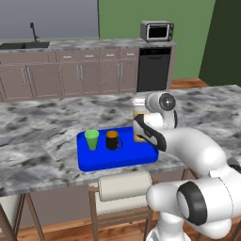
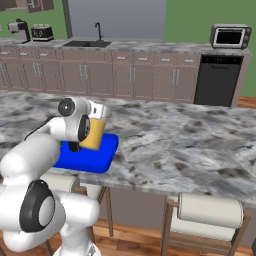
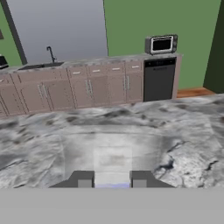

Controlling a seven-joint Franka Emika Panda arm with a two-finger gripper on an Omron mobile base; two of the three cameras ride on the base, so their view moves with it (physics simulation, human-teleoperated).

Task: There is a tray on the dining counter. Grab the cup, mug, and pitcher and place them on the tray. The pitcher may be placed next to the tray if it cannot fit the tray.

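Most of the pitcher (image 2: 94,134) is hidden behind the arm's wrist; from the left base view only a yellow-orange sliver (image 1: 139,131) shows beside the white hand, at the right end of the tray (image 1: 117,160). From the right it appears as a tilted yellow-orange cylinder over the tray's (image 2: 102,159) far right corner, its top lost behind the hand. Whether it touches the tray or hangs just above it, I cannot tell. The tool (image 3: 112,180) shows only as two dark finger tips at the bottom of the hand view, a gap between them, with pale surface beyond; whether they clamp the pitcher I cannot tell.

The green cup (image 1: 92,140) and the black mug (image 1: 112,140) stand upright on the tray, side by side, the cup to the left. The tray lies on the marbled dining surface (image 1: 42,141), near its front edge, above a cushioned stool (image 1: 124,186).

No writing is readable anywhere, including on the microwave (image 1: 157,31).

The arm rises from the base, bends forward at the elbow and reaches across to the tray's right end.
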